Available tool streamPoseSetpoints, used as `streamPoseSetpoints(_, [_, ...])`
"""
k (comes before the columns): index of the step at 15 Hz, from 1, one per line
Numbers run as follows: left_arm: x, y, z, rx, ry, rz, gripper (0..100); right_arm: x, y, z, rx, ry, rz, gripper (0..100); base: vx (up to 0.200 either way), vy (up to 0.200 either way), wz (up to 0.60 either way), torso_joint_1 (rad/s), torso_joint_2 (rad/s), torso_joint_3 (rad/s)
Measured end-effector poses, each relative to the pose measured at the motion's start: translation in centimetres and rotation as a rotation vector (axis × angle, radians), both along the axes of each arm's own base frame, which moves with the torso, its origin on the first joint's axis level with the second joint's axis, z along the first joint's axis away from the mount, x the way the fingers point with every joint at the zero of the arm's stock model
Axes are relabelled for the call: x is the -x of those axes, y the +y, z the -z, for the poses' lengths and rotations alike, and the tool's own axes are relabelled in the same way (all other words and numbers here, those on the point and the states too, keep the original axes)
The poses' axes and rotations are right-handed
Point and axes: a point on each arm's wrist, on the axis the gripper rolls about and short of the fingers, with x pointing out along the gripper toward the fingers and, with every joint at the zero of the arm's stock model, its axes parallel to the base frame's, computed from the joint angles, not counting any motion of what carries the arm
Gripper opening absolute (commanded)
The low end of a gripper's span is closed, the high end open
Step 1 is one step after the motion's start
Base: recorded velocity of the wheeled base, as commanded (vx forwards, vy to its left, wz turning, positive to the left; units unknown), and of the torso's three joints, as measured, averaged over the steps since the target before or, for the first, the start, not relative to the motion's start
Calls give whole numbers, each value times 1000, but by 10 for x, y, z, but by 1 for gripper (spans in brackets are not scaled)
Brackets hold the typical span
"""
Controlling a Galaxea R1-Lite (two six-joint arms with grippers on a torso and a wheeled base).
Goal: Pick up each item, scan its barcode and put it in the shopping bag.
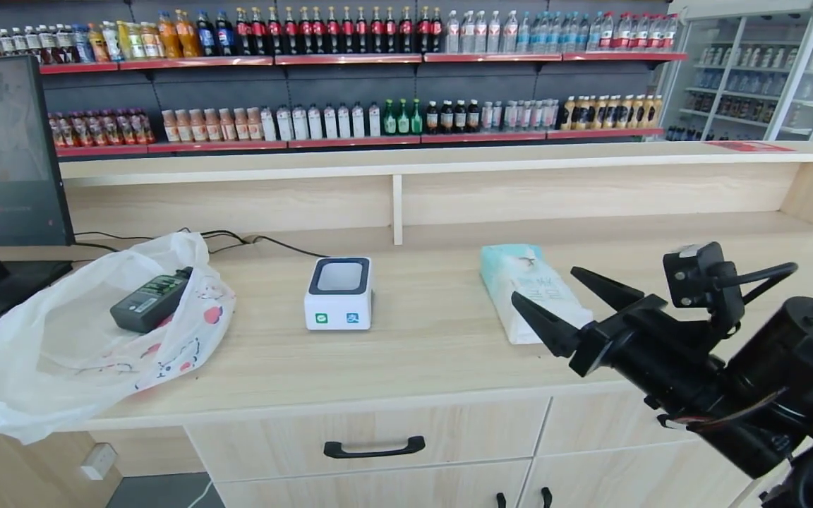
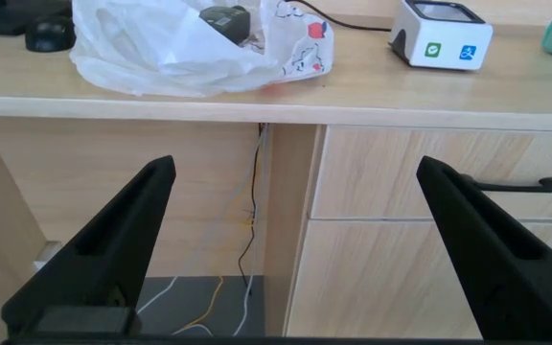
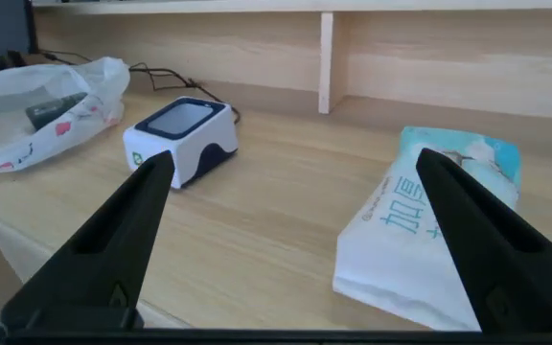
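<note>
A white and teal tissue pack (image 1: 528, 291) lies on the counter's right part. My right gripper (image 1: 546, 284) hovers open just in front of it, fingers pointing at it with nothing between them. In the right wrist view the tissue pack (image 3: 401, 216) sits by one finger of the right gripper (image 3: 293, 163). The white scanner (image 1: 338, 293) stands mid-counter. At the left, the shopping bag (image 1: 75, 346) holds a dark grey box (image 1: 151, 300). My left gripper (image 2: 295, 168) hangs open below the counter edge, facing the drawers, with the shopping bag (image 2: 180, 48) and scanner (image 2: 441, 34) above it.
A monitor (image 1: 4, 155) stands at the far left, with cables (image 1: 265, 241) running along the counter's back. A raised shelf (image 1: 449, 166) with a divider backs the counter. Drawers with a black handle (image 1: 374, 447) are below. Bare counter lies between scanner and tissue pack.
</note>
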Motion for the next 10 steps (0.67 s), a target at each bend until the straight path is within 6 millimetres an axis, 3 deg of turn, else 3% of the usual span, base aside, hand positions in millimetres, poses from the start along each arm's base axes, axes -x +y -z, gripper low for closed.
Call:
streamPoseSetpoints(5, [0, 0, 0, 0, 0, 0, 100, 5, 21, -35, -58, -151, -149, 100, 0, 0, 0, 0, 0, 0])
streamPoseSetpoints(10, [0, 0, 0, 0, 0, 0, 100, -30, 20, -34, 108, -60, -171, 100, 0, 0, 0, 0, 0, 0])
